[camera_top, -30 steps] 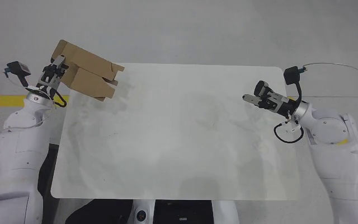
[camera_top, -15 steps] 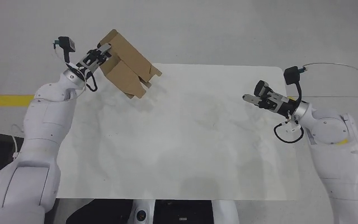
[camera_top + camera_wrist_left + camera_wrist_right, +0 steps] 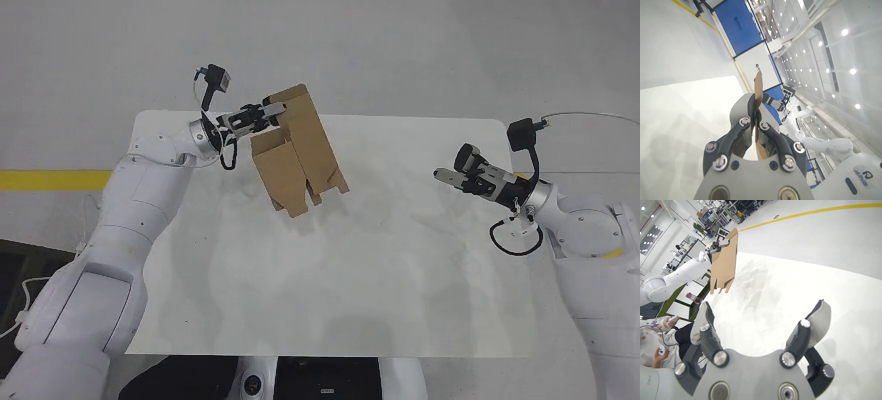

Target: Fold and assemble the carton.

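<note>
The flattened carton (image 3: 300, 150) hangs in the top view's upper left-centre, above the desk (image 3: 400, 300), with the left jaws clamped on its top edge. The left wrist view catches the carton (image 3: 758, 87) edge-on between those jaws. The right wrist view shows its broad face and notched flaps, upper left. The right jaws gape wide, holding nothing, at the top view's right.

White, faintly smudged table (image 3: 400, 290) with rounded corners

Small print sits on the blue panel (image 3: 738, 28), upper middle of the left wrist view, too small to read; so is the mark on the white panel (image 3: 753, 60) below it.
</note>
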Robot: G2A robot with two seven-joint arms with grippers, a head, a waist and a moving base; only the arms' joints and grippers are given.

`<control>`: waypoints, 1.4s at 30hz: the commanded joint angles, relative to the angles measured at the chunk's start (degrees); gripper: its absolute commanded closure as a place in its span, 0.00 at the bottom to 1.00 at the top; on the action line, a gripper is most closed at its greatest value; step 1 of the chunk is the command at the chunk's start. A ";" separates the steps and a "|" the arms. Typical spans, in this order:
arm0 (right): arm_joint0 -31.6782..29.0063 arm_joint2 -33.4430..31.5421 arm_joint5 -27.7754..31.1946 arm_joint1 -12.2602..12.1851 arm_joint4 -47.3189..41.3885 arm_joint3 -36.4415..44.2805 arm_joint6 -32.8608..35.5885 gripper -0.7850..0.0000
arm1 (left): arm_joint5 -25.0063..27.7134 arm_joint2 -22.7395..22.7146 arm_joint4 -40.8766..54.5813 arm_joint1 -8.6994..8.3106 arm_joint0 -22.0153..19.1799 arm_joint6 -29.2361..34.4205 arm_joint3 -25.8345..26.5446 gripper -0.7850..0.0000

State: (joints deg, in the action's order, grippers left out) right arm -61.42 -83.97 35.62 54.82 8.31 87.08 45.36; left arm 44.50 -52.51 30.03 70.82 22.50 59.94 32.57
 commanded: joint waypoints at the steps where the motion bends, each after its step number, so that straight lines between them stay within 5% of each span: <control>1: 0.00 0.00 0.00 0.00 0.00 0.00 0.00 0.00 | -0.56 1.53 -0.59 0.73 -0.27 0.41 0.97 1.00; 11: 0.00 0.00 0.00 0.00 0.00 0.00 0.00 0.00 | -5.97 9.03 -0.79 1.71 0.43 5.83 11.82 1.00; 29: -0.82 0.30 -1.75 0.04 -0.13 0.64 -0.90 0.00 | -8.56 12.91 2.53 -3.30 5.29 8.42 21.77 1.00; 42: 0.81 10.75 -3.24 1.19 -21.13 -1.27 12.41 0.00 | -7.55 14.79 3.37 -5.39 5.80 7.41 23.38 1.00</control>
State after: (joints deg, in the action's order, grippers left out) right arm -60.80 -73.97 32.38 55.90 -11.17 85.88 57.09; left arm 36.85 -37.92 33.31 65.51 28.30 67.47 55.90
